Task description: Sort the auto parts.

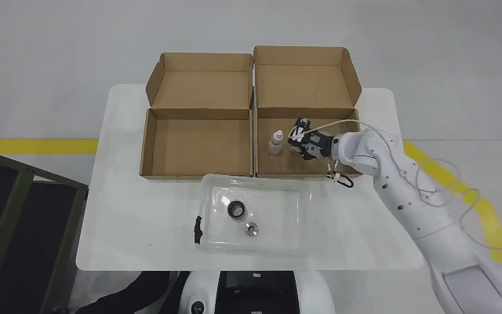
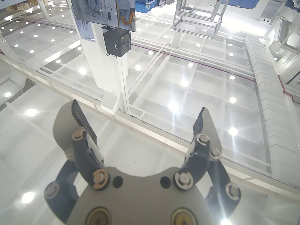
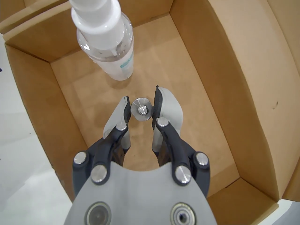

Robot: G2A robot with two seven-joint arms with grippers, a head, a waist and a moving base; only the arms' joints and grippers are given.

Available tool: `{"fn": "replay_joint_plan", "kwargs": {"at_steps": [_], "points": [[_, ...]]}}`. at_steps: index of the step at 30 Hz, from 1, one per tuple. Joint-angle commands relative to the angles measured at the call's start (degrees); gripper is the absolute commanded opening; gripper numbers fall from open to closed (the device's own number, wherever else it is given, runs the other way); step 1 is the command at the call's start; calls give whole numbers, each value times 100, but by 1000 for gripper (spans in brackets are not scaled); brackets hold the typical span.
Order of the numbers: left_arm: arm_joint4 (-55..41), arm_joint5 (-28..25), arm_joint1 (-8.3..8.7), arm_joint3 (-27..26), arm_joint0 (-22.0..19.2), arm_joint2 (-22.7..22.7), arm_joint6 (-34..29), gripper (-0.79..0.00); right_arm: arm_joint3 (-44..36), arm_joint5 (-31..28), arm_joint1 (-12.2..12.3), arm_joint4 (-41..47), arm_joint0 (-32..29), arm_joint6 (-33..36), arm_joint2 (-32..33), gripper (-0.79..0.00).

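Now | right hand (image 3: 141, 104) pinching metal disc (image 3: 140, 112) in cardboard box (image 3: 222, 71) | left hand (image 2: 138, 108) spread (bottle (image 3: 105, 36) label unreadable)

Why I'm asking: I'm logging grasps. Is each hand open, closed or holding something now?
Left hand: open, empty.
Right hand: closed on a small round silver metal part, in the brown cardboard box.

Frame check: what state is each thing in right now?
Left tool, open, holding nothing.
Right tool, shut on round metal part, inside right box.
Bottle, upright, capped, in right box.
Left box, lid open.
Right box, lid open.
Tray, holding a ring part and a small metal part.
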Motion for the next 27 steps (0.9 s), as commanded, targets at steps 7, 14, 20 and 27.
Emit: {"fn": "replay_joint_plan", "kwargs": {"at_steps": [7, 14, 20, 27], "points": [[0, 0, 0, 0, 0, 0, 0, 0, 111, 5, -57, -42, 52, -1, -80, -437], [0, 0, 0, 0, 0, 0, 0, 0, -165, -50, -5, -50, -21, 7, 128, -289], [0, 0, 0, 0, 0, 0, 0, 0, -1021, -202, 184, -18, -400, 198, 675, -252], [0, 0, 0, 0, 0, 0, 0, 0, -2316, -500, 422, 173, -1074, 553, 1409, -268]]}}
